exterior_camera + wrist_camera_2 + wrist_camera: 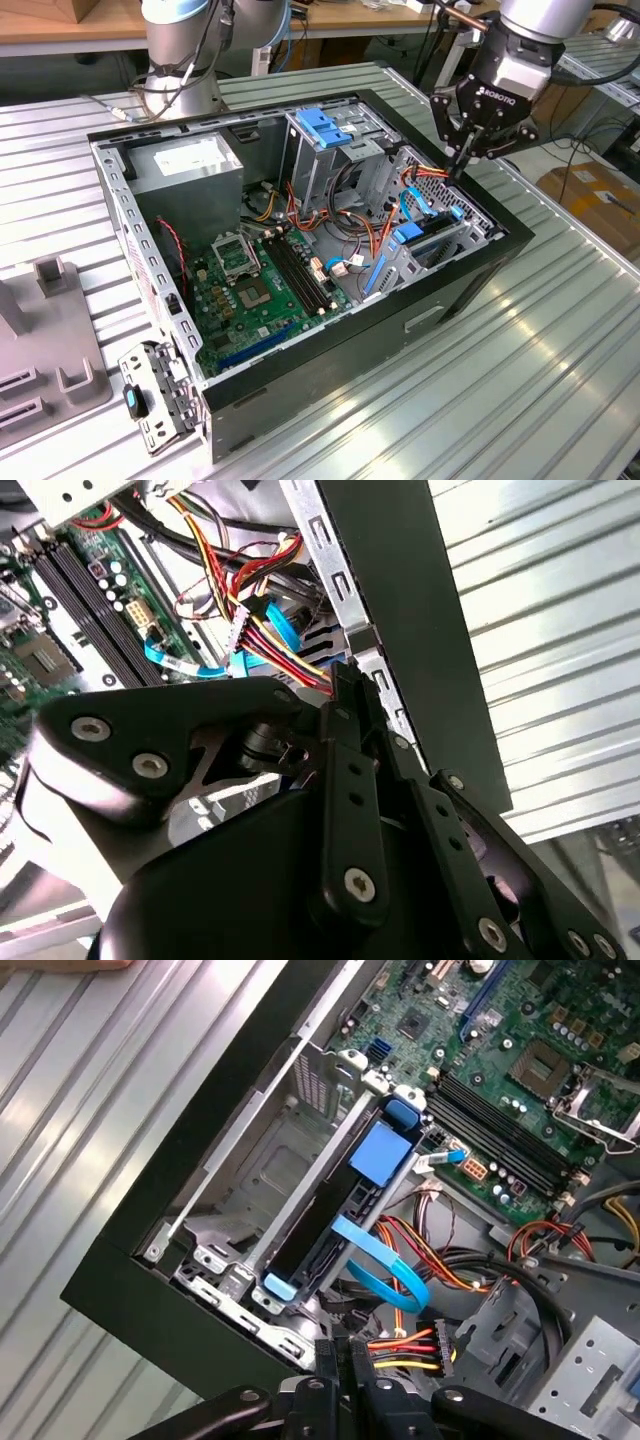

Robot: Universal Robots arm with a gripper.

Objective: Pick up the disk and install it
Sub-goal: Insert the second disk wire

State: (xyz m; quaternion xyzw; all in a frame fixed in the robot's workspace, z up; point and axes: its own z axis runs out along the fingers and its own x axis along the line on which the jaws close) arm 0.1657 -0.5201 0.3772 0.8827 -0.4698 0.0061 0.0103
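Note:
The disk [325, 1225] stands on edge in the metal bay at the front corner of the open computer case [480, 255]. It shows as a dark slab with light-blue carrier ends and a blue tab; its label is hidden. In the exterior view the disk [432, 238] sits low in that corner. My gripper [459, 163] hangs just above the case's rim beside the bay, a little apart from the disk. Its fingers [336, 1352] are closed on the red-yellow power wires. In the second wrist view the gripper [345, 675] points down at the coloured cables.
A blue flat cable [385, 1260] lies between my fingers and the bay. The motherboard [255, 290], grey power-supply box [185, 165] and blue-topped drive cage [325, 125] fill the case. A grey fixture [50, 340] stands at the exterior view's left.

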